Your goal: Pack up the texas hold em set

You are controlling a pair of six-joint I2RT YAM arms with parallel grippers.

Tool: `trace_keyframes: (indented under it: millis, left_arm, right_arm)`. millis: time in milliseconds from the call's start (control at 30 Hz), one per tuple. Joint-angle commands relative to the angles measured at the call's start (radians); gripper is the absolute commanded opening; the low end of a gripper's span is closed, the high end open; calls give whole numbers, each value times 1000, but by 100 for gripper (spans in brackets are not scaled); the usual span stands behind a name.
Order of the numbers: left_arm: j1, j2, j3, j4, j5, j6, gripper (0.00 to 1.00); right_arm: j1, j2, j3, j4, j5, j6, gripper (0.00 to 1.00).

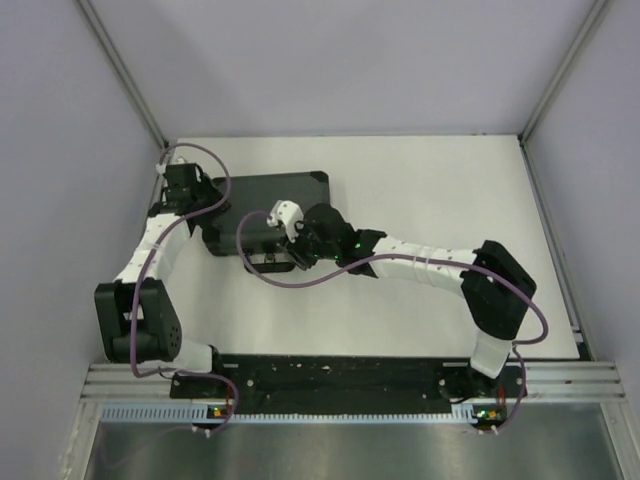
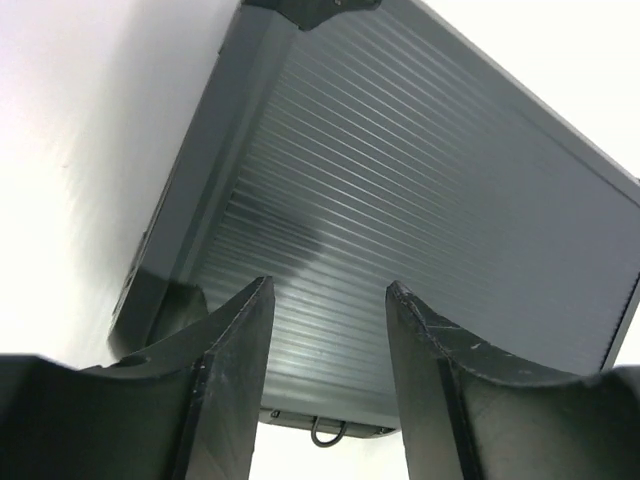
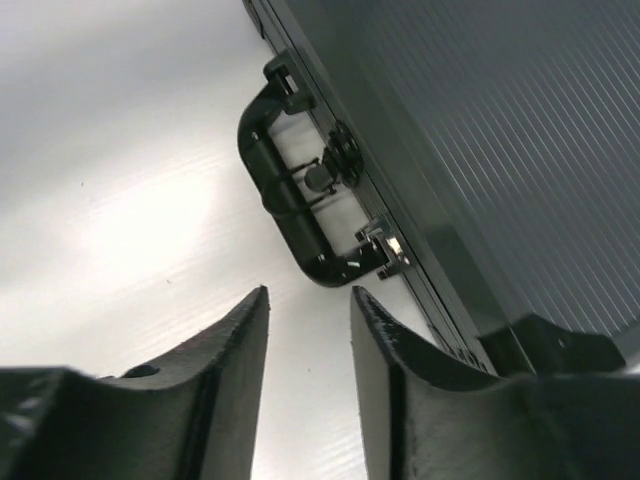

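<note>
Lying shut on the worktop (image 1: 430, 190), the case (image 1: 270, 200) looks packed, so the left arm (image 1: 150, 250) holds its jaws apart over the lid while the right arm (image 1: 420, 265), jaws also apart, faces the handle (image 3: 283, 195), likely for latching.

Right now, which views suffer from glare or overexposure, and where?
Right wrist: glare washes out the table left of the handle. Left wrist: table overexposed too, dull sheen on the ribbed briefcase. Top external: even light, no glare.

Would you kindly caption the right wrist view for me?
Open right gripper near the handle of the closed briefcase.
</note>
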Motion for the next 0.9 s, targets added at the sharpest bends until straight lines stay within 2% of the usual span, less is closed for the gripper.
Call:
trace_keyframes:
  millis: [0, 133, 267, 567, 867]
  left_arm:
    - [58, 97, 25, 81, 277, 71, 51]
    - [78, 166, 14, 52, 357, 100, 39]
    - [87, 166, -58, 48, 281, 57, 34]
    - [109, 152, -113, 6, 195, -35, 31]
    - [140, 192, -109, -57, 204, -41, 25]
  right_arm:
    - [62, 111, 131, 32, 66, -8, 33]
    - [106, 190, 206, 0, 144, -41, 26]
    - [125, 241, 226, -3, 198, -74, 26]
    - [160, 314, 233, 52, 249, -187, 36]
    - [171, 369, 253, 98, 257, -284, 44]
